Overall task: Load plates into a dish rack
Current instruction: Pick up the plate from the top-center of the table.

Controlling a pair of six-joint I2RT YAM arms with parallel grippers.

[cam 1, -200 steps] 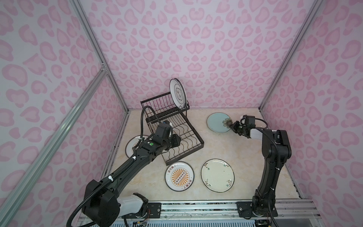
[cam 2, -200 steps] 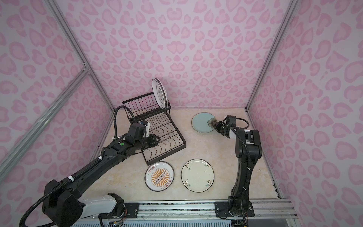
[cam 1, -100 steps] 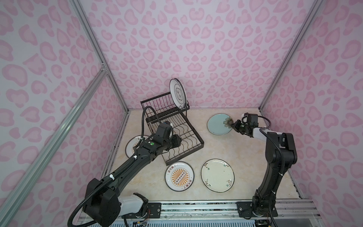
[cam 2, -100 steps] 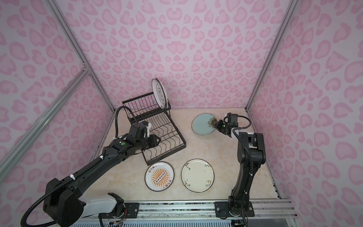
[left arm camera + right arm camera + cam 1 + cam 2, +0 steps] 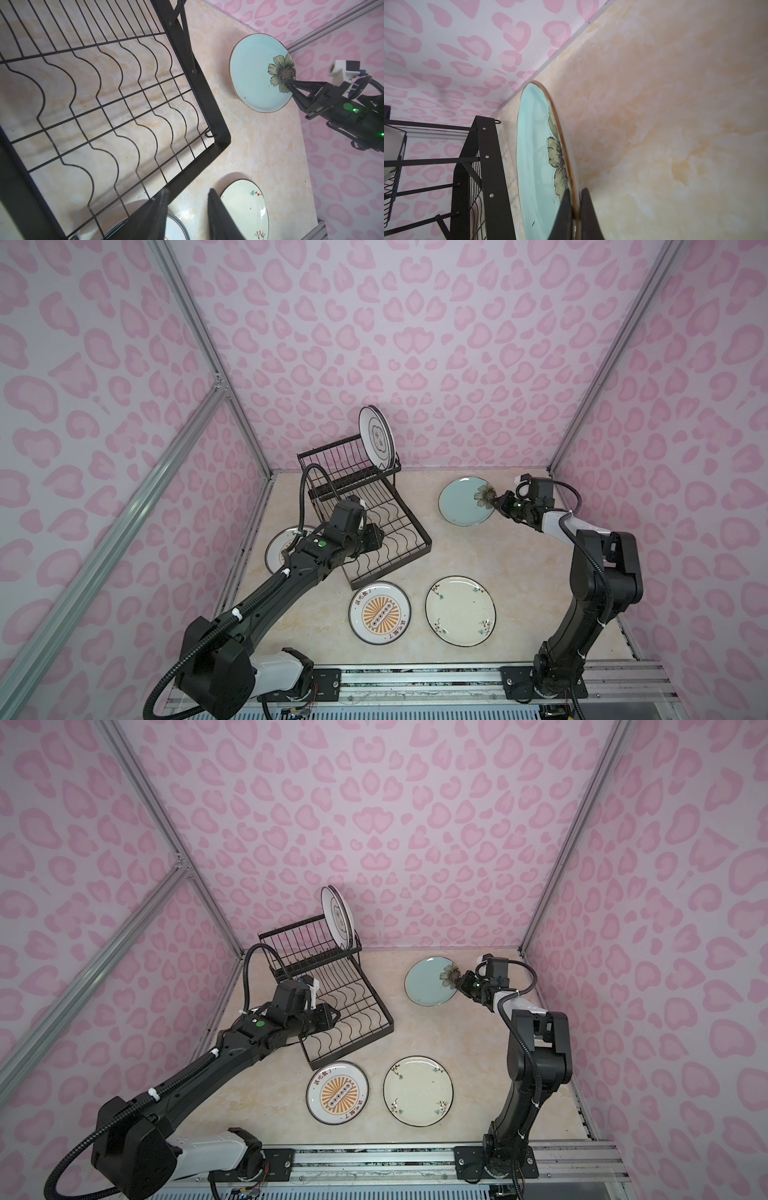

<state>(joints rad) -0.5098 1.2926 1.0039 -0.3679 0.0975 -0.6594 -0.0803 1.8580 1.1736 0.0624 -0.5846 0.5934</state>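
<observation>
in a top view, the right gripper (image 5: pixel 496 502) is clamping the rim of the pale blue-green round ceramic plate (image 5: pixel 461 504), lifted above the beige tabletop (image 5: pixel 478 556). in the left wrist view, the left gripper (image 5: pixel 187 190) is hanging part-open, empty, over the black wire dish rack (image 5: pixel 218 124). in the right wrist view, the thin glazed rim is looking slippery and fragile, wanting a deeper bite.

Light even and diffuse, moderately bright. Dish rack (image 5: pixel 209 104) wires cast faint, soft shadows on the table (image 5: pixel 259 149). Sheen on cream plate (image 5: pixel 245 209). Both top views sharp, with wide-angle stretch at the corners. Right wrist view: near rim of pale blue-green plate (image 5: pixel 533 155) blurred.
</observation>
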